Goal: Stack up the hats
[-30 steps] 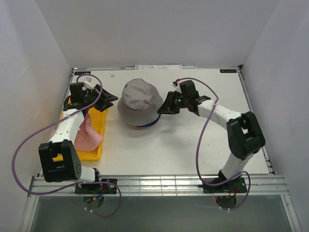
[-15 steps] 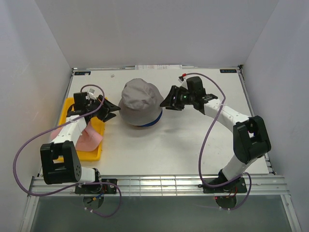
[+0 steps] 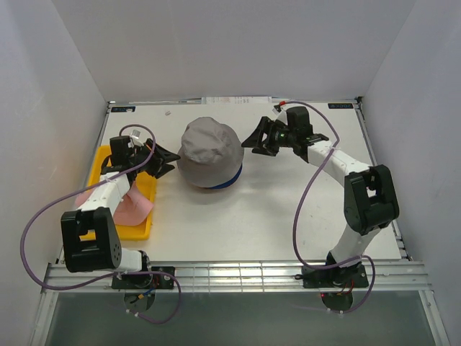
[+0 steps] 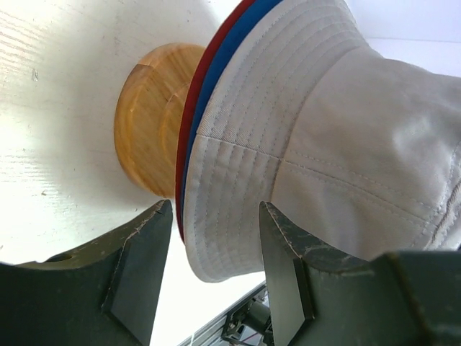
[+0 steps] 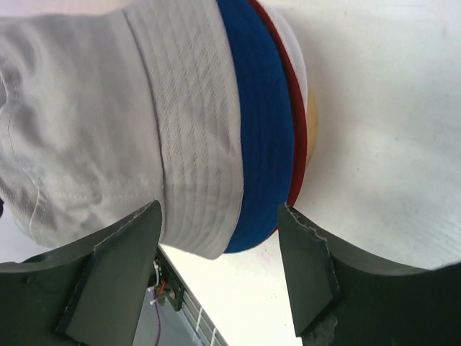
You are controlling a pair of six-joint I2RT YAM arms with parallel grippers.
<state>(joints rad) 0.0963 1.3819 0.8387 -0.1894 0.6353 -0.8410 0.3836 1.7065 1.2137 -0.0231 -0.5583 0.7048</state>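
A grey hat (image 3: 209,148) tops the stack at the table's middle, with a navy blue hat's brim (image 3: 230,179) showing beneath it. The left wrist view shows the grey hat (image 4: 324,130), the blue brim (image 4: 209,90), the dark red brim (image 4: 189,144) and the wooden stand (image 4: 148,122) under them. A light pink hat (image 3: 130,205) lies in the yellow tray (image 3: 137,232). My left gripper (image 3: 169,160) (image 4: 215,210) stands open at the stack's left edge, the brims lying in line with its gap. My right gripper (image 3: 253,144) (image 5: 220,209) is open, just clear of the stack's right side.
White walls close in the table on three sides. The metal rail (image 3: 238,274) with both arm bases runs along the near edge. The right arm's cable (image 3: 302,209) loops over the table's right half.
The right gripper opened, let go of the grey hat's brim and drew back toward the far side. The left gripper came down a little toward the stack's left edge.
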